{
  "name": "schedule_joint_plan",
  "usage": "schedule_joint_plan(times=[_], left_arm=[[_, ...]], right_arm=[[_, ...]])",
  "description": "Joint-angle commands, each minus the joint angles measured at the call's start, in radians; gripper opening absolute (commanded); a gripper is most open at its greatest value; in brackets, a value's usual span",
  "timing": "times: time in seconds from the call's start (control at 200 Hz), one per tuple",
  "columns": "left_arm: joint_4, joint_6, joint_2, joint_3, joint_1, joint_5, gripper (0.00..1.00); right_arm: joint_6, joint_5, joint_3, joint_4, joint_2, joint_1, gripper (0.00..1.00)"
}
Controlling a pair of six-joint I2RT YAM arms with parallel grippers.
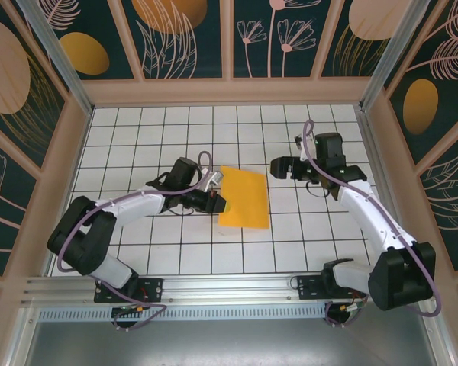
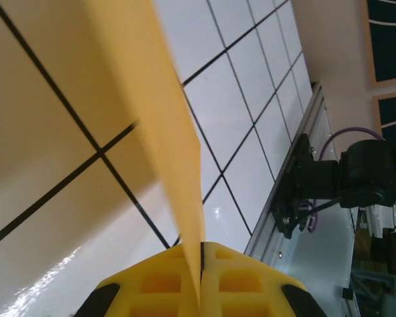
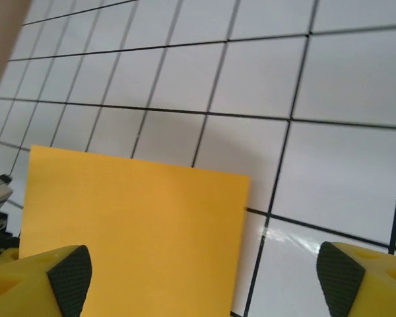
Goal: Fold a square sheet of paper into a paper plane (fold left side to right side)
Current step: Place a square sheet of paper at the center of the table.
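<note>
**Left fingers pinching the orange sheet, right fingers spread wide**

The left fingers (image 2: 162,284) are pressing together with no gap between them, and they are clamping the edge of the square sheet of paper (image 2: 152,99). In the left wrist view the paper is rising out of the closed yellow tips as a thin band seen almost edge-on, and it is throwing an orange tint onto the white tiles of the desk (image 2: 251,99) beneath it.

The right fingers (image 3: 66,281) are standing wide apart and are gripping nothing. In the right wrist view they are hanging over the gridded desk (image 3: 251,79), with the sheet (image 3: 138,231) held up off the desk below and between them. Its far edge and one square corner are showing clearly against the tiles.

From above, the sheet of paper (image 1: 244,200) is appearing as a bright orange rectangle near the middle of the desk (image 1: 137,130), between the two arms. The left arm (image 1: 130,210) is reaching in to the sheet's left edge. The right arm (image 1: 366,210) is holding its wrist just off the sheet's upper right corner, apart from the paper.
</note>
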Motion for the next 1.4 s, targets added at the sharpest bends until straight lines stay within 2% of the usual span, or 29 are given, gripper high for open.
schedule_joint_plan(times=[0.0,0.19,0.415,0.721,0.961,1.126,1.271,1.391], left_arm=[[-0.041,0.005,0.055,0.021,0.004,-0.066,0.0],[-0.165,0.091,0.112,0.058,0.004,-0.168,0.0],[-0.213,0.12,0.117,0.093,0.004,-0.185,0.0],[-0.232,0.131,0.127,0.102,0.005,-0.193,0.0],[-0.236,0.134,0.125,0.112,0.004,-0.198,0.0],[-0.22,0.129,0.123,0.13,0.004,-0.195,0.13],[-0.166,0.097,0.116,0.145,0.005,-0.165,0.39],[-0.132,0.077,0.119,0.158,0.004,-0.163,0.49]], right_arm=[[0.121,0.03,-0.073,0.091,-0.009,0.007,0.84],[0.283,-0.056,-0.229,0.309,0.042,0.09,0.68],[0.345,-0.03,-0.233,0.389,0.164,0.169,0.57],[0.392,-0.051,-0.167,0.408,0.335,0.197,0.48],[0.391,-0.005,-0.131,0.363,0.423,0.206,0.43],[0.37,0.017,-0.118,0.312,0.467,0.211,0.42],[0.357,0.043,-0.118,0.274,0.493,0.216,0.41],[0.353,0.056,-0.125,0.268,0.499,0.217,0.4]])
